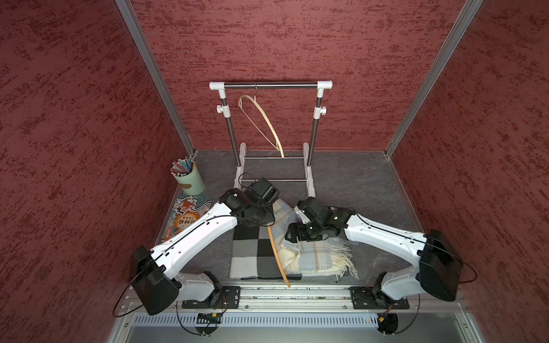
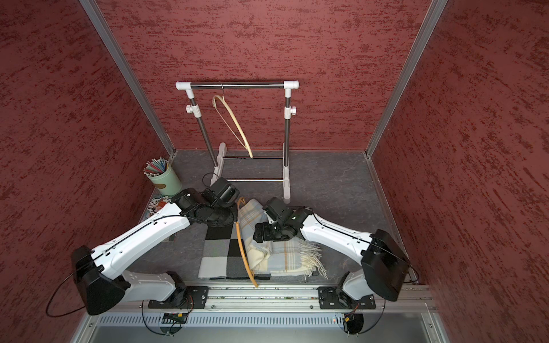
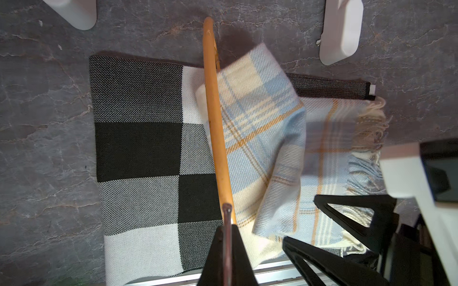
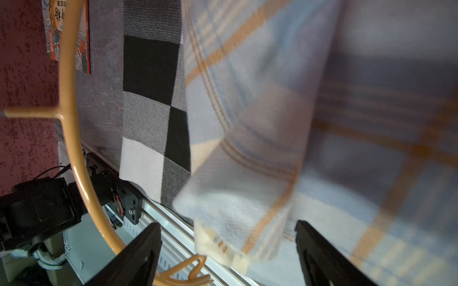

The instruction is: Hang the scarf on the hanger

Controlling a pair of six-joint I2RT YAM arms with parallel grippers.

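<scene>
1. The hanger is held by its metal hook in the left pincer, whose jaws are closed on the hook.
2. The hanger's long axis is laid from the rack side of the worktop toward the near edge, above a checked cloth.
3. The plaid scarf is found on the right arm's side of the hanger. One folded edge lies below the hanger's curved arm, and the fringed end is spread farther out to that side.
4. The right pincer is positioned directly over the scarf with its jaws wide apart. Nothing is clamped between them.
5. Whether the scarf is passed over the hanger's lower bar cannot be determined, as the fabric is blurred in the right wrist view.
6. The right arm is judged the nearer one for the next grasp. The scarf is to be drawn across the hanger's long axis, toward the left arm.
</scene>
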